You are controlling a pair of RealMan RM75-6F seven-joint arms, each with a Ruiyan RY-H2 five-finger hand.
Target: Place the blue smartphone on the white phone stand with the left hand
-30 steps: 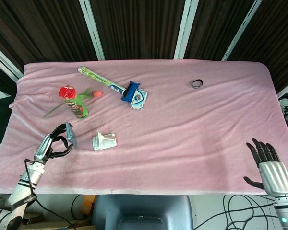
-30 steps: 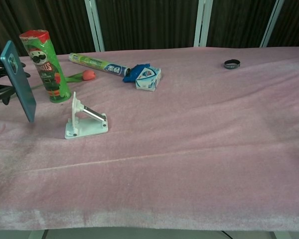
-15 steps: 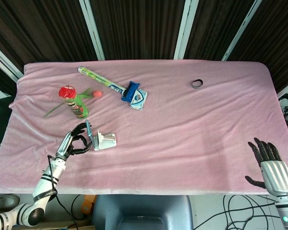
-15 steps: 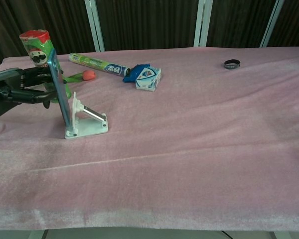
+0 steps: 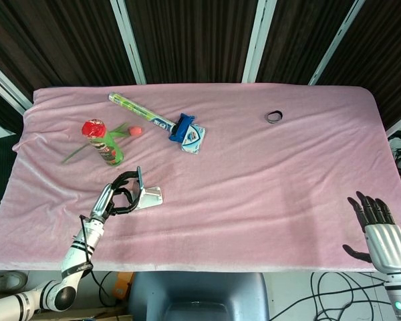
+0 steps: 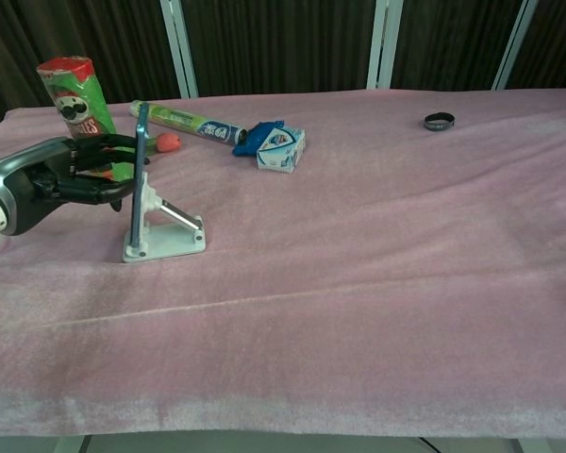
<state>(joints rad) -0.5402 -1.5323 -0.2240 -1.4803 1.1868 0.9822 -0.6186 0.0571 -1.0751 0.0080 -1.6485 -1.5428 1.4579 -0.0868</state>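
Observation:
My left hand (image 5: 117, 198) (image 6: 71, 177) holds the blue smartphone (image 5: 140, 179) (image 6: 140, 151) upright and edge-on, just over the back of the white phone stand (image 5: 149, 197) (image 6: 165, 232). The phone's lower end hangs close to the stand's upright back plate; I cannot tell whether they touch. The stand lies on the pink cloth at the front left. At the front right corner, off the table edge, my right hand (image 5: 377, 227) stays open with fingers spread and nothing in it.
A green chip can (image 5: 103, 143) (image 6: 83, 99) stands just behind the left hand, with a red tulip (image 5: 135, 131) (image 6: 168, 142) beside it. Farther back lie a green tube (image 5: 138, 110), a blue packet (image 5: 182, 127) and a small box (image 6: 281, 149). A black ring (image 5: 273, 117) lies far right.
My left hand carried the phone rightward from the table's left edge to the stand, turning it from tilted to upright. The right hand has barely moved.

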